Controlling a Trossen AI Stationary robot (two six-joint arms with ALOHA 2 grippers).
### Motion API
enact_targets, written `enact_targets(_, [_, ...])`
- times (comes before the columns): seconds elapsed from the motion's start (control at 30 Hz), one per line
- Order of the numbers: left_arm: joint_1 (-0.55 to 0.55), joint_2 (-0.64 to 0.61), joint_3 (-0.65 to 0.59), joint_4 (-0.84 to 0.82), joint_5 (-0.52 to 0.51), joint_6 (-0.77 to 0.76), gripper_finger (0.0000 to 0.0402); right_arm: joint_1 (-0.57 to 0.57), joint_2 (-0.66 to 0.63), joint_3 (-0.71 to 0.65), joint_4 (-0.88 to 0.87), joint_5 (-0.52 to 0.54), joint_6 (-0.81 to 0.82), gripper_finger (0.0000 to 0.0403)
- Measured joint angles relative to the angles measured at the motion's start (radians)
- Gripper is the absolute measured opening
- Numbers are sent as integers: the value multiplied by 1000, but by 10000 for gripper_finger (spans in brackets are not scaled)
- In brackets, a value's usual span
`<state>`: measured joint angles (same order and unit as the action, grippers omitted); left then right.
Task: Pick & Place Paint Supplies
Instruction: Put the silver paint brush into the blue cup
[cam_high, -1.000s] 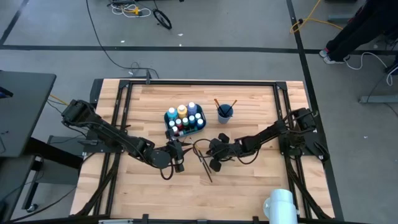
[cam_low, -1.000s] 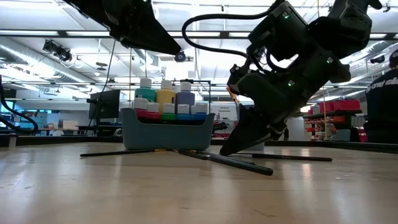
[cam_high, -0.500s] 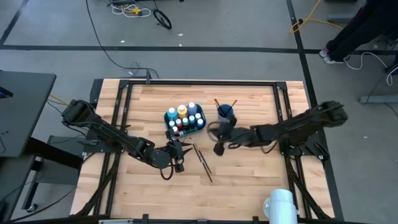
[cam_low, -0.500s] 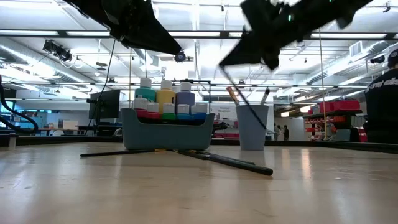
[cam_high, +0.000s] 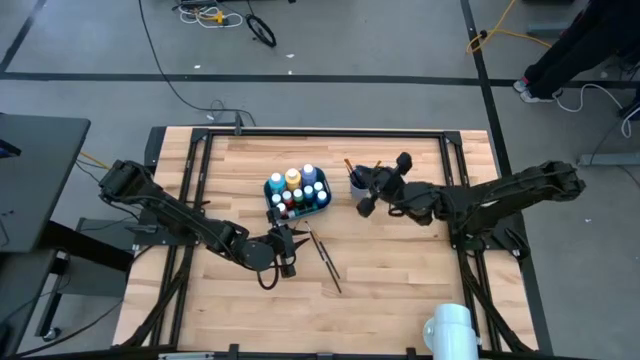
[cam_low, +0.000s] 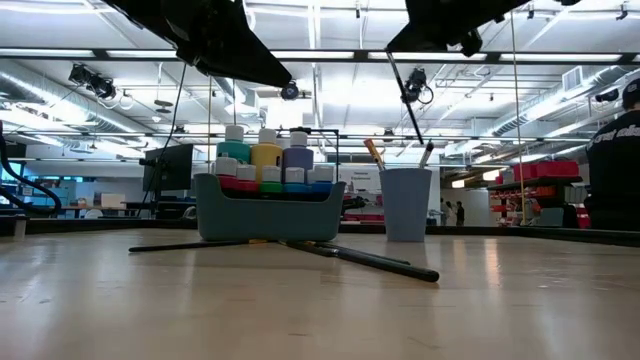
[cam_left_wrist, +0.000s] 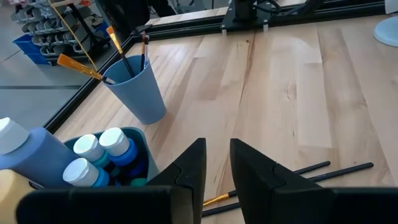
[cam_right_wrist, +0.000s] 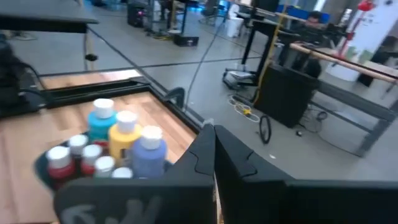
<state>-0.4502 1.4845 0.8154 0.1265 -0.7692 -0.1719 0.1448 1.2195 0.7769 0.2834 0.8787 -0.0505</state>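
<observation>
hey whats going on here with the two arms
The right tool, shut on a paintbrush, holds it above the blue cup, which already has brushes in it. The left tool waits well above the table beside the teal bin of paint bottles. More brushes lie on the table.

White-capped paint bottles (cam_high: 296, 188) stand upright, bunched together; two dark-handled brushes (cam_high: 326, 259) lie crossed nearby.

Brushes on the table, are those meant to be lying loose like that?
They look out of place: two brushes lie crossed on the bare wood by the bin, while others stand in the cup. Nothing is spilled or broken.
</observation>
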Motion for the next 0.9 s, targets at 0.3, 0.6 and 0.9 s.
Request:
enact_targets(0.3, [0, 0, 0, 0, 0, 0, 82, -132, 68, -40, 24, -129, 129, 0])
enact_targets(0.6, [0, 0, 0, -3, 1, 0, 82, -188, 118, -151, 26, -108, 294, 0])
enact_targets(0.9, [0, 0, 0, -4, 3, -8, 82, -205, 115, -166, 27, -200, 269, 14])
